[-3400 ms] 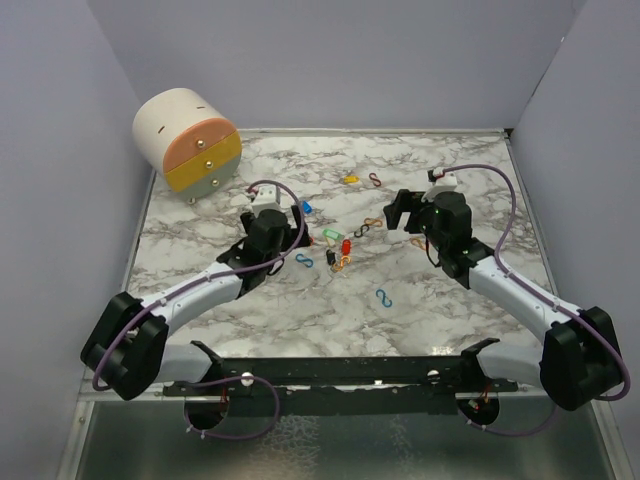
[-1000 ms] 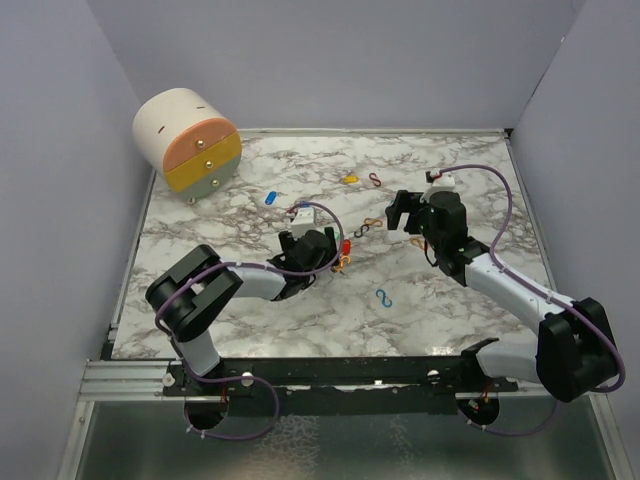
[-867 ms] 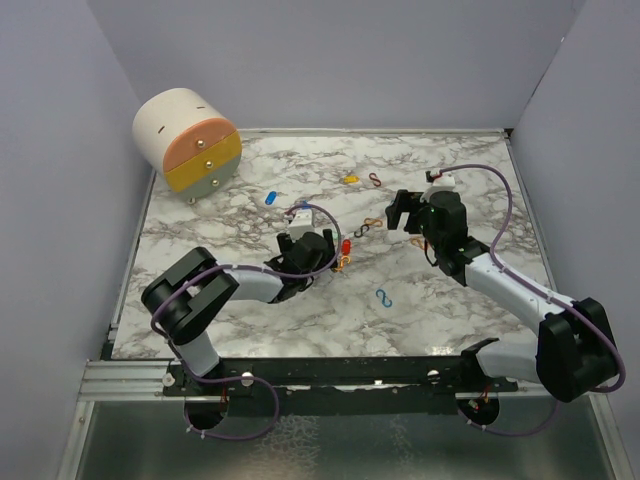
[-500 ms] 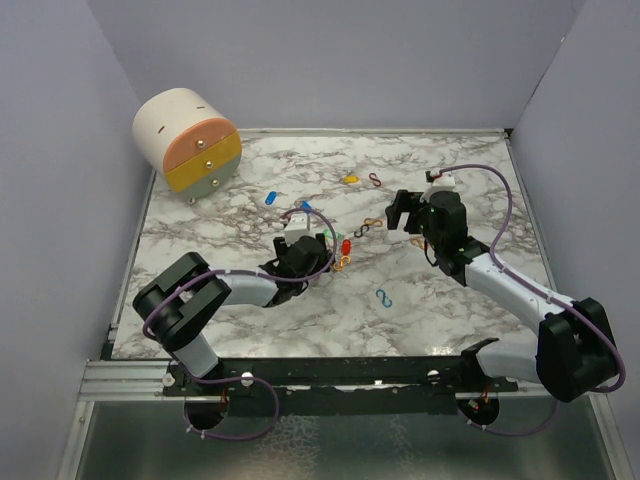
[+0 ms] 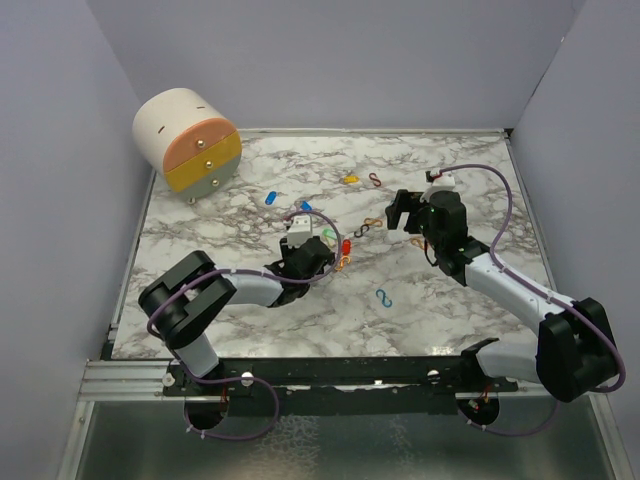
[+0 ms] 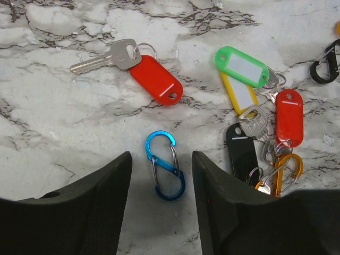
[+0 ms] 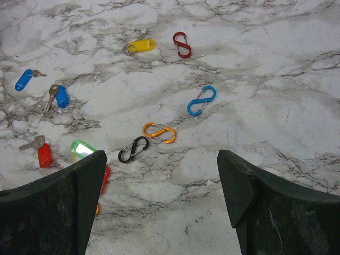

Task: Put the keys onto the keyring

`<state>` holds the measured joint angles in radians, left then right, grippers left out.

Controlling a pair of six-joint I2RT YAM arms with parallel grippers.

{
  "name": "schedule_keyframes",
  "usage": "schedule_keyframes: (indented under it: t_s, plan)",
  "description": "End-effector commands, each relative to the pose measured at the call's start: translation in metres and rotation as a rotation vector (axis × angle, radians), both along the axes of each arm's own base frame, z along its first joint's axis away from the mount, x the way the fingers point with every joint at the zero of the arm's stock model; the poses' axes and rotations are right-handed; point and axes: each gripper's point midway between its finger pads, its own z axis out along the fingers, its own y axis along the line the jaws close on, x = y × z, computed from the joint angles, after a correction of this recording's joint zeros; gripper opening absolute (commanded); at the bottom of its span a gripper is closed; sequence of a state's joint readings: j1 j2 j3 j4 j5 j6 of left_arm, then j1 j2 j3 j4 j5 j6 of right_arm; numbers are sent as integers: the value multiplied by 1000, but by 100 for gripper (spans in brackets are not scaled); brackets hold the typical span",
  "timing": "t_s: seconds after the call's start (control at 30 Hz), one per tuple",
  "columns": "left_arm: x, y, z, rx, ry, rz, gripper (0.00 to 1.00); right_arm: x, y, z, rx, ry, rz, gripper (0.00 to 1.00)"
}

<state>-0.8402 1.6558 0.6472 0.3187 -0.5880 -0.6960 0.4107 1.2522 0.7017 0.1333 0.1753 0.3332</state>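
Left claw [image 6: 161, 178] low over marble table [image 6: 48, 127], jaws apart. Blue clip [image 6: 165, 165] lies between fingers, not gripped. Keys on table: red tag [image 6: 156, 79] with silver key past clip; green tag [image 6: 241, 66], yellow tag [image 6: 240, 94], black tag [image 6: 242, 154], second red tag [image 6: 289, 116] heaped at right. Right claw [image 7: 160, 175] wide open, empty, above orange clip [image 7: 159, 133].

White-grey marble tabletop [image 5: 200, 215]; plain lavender walls [image 5: 340, 60]; cylindrical drawer box [image 5: 187, 140] far-left corner.
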Motion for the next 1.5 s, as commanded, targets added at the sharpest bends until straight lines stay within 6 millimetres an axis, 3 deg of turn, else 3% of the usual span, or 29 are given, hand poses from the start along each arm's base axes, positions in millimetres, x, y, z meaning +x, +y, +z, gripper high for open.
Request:
schedule_keyframes:
  t_s: [0.0, 0.13, 0.4, 0.63, 0.93, 1.07, 1.33, 1.4, 1.47]
  plan:
    - [-17, 18, -27, 123, 85, 4, 49, 7, 0, 18, -1, -43, -5, 87]
    - [-19, 23, -37, 168, 102, 9, 38, 7, -1, 18, -1, -44, -10, 87]
    - [-21, 25, -39, 186, 109, 9, 37, 7, 0, 16, -2, -41, -9, 87]
    - [-21, 30, -37, 211, 102, 10, 19, 7, -1, 17, -2, -42, -9, 87]
    - [-23, 31, -38, 220, 107, 2, 19, 6, -1, 18, -1, -44, -11, 87]
    - [-22, 31, -36, 218, 101, -1, 0, 6, -1, 18, -2, -44, -10, 87]
    - [-23, 32, -35, 222, 99, -13, 0, 7, 1, 15, -5, -35, 0, 87]
    - [-23, 30, -35, 223, 101, -19, 8, 7, 1, 15, -3, -35, 2, 87]
    - [-22, 29, -34, 222, 103, -22, 24, 7, 1, 15, -3, -36, 2, 87]
